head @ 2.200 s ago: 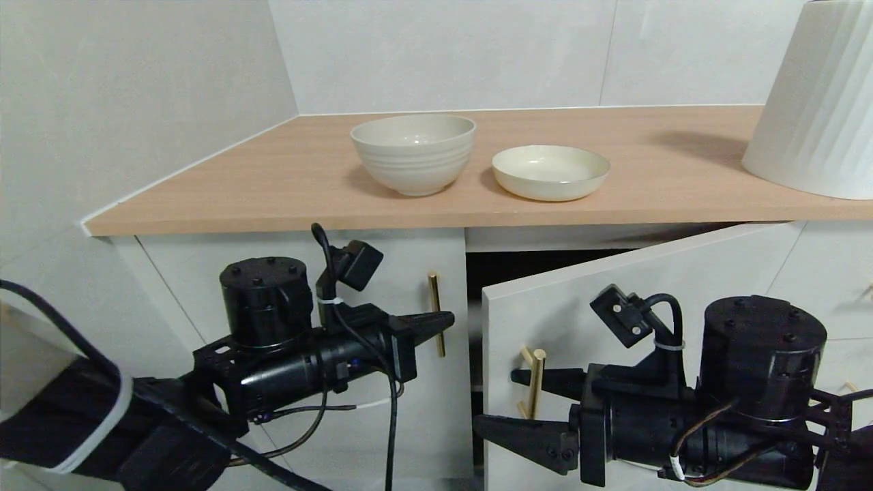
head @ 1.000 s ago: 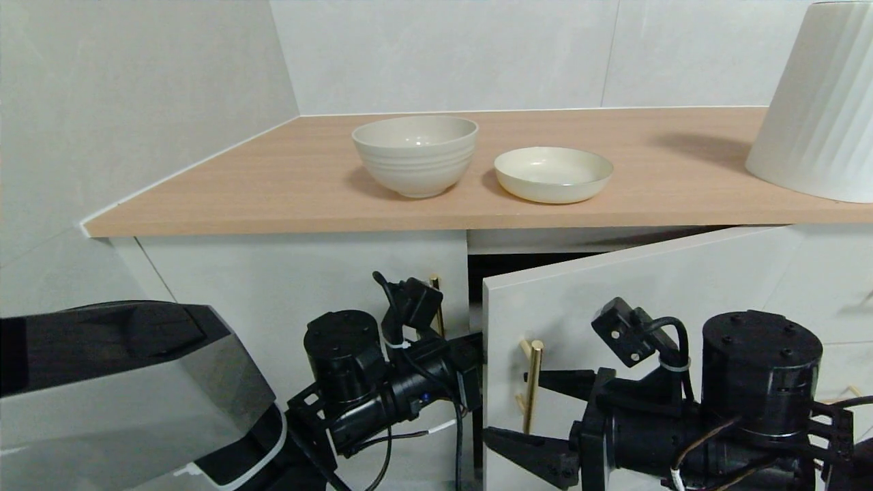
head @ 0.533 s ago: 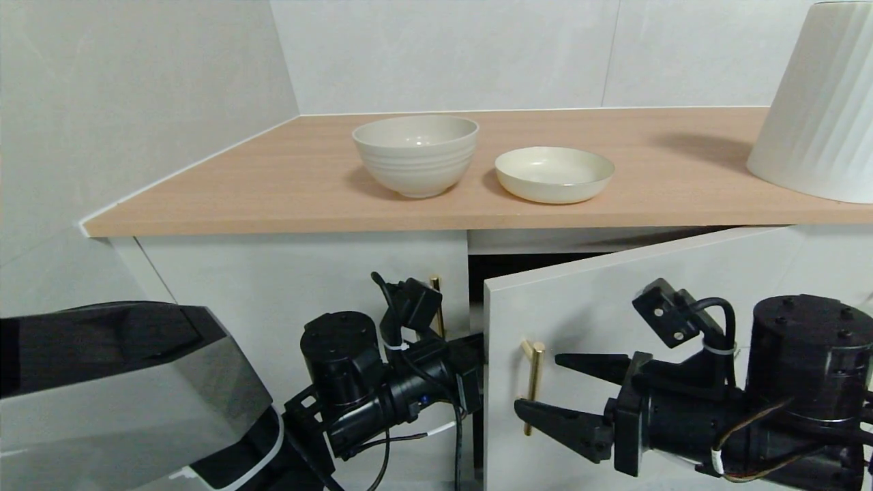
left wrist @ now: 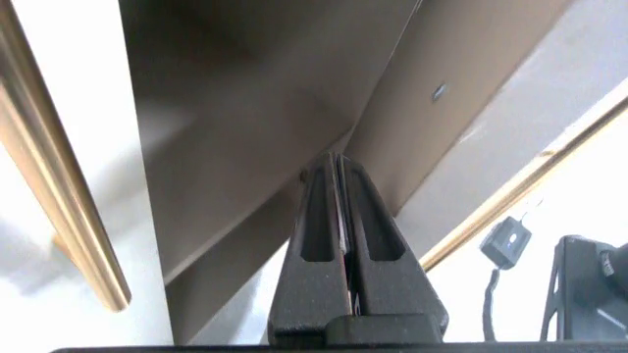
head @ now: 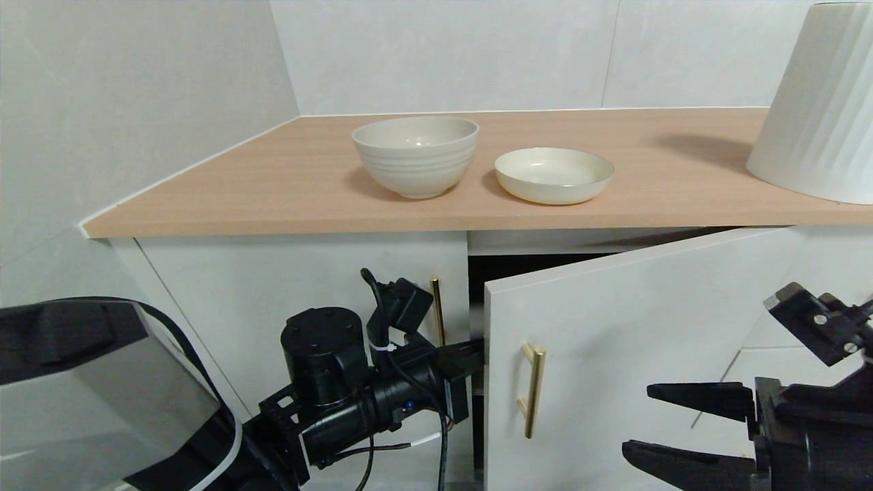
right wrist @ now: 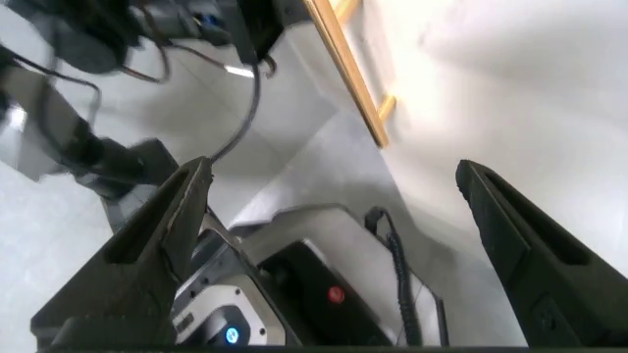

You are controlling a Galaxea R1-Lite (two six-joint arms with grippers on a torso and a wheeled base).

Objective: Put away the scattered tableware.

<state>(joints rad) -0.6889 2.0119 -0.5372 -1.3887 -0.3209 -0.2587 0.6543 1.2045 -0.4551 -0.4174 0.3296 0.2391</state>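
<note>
Right gripper [right wrist: 334, 169] observed with its two black fingers [right wrist: 157, 250] spread wide apart and nothing between them. Beyond the gap stands a white cabinet door [right wrist: 510, 69] bearing a gold handle [right wrist: 343, 54], a slim bar set off the panel on a short mount; the fingers are clear of both. Farther off, beside the door's handle edge, the left arm [right wrist: 98, 39] shows as a dark body with a loose black cable [right wrist: 253, 93] hanging from it.
</note>
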